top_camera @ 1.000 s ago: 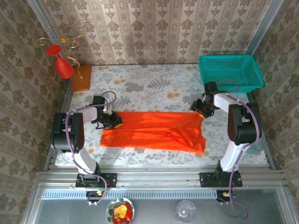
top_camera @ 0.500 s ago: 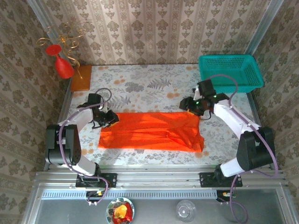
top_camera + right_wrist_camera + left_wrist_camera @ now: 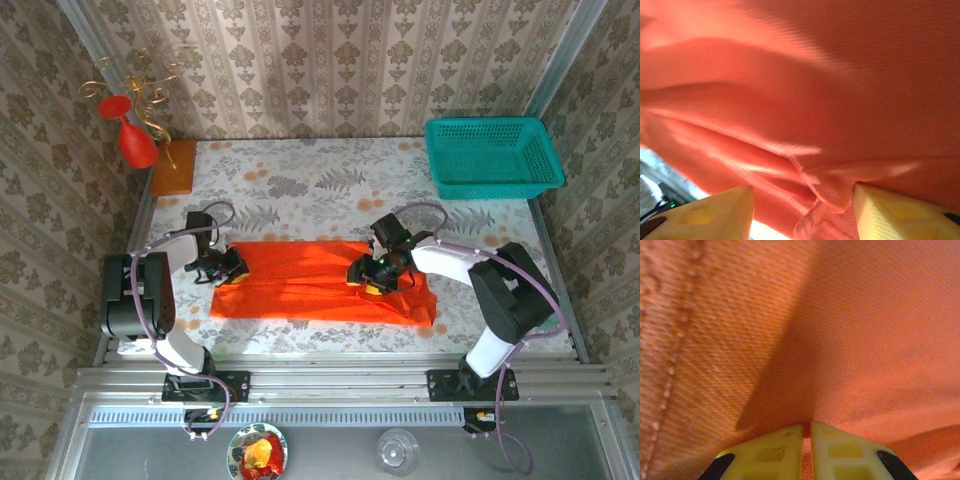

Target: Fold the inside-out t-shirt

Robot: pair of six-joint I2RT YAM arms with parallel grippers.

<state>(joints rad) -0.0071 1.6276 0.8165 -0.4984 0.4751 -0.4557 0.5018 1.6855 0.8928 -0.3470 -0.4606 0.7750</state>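
Top: the inside-out t-shirt (image 3: pixel 320 285) lay as a flat orange strip at the front middle of the table (image 3: pixel 330 180), well apart from the teal basket (image 3: pixel 492 157) at back right. Left gripper (image 3: pixel 228 268) was on the strip's left end, right gripper (image 3: pixel 370 276) on its right half.
Left wrist: yellow fingers (image 3: pixel 771 452) were almost together, with a sliver of orange cloth showing through the slit. A stitched seam (image 3: pixel 675 355) ran down the left.
Right wrist: fingers (image 3: pixel 900 215) stood wide apart, a rumpled bit of shirt between them, not clamped.
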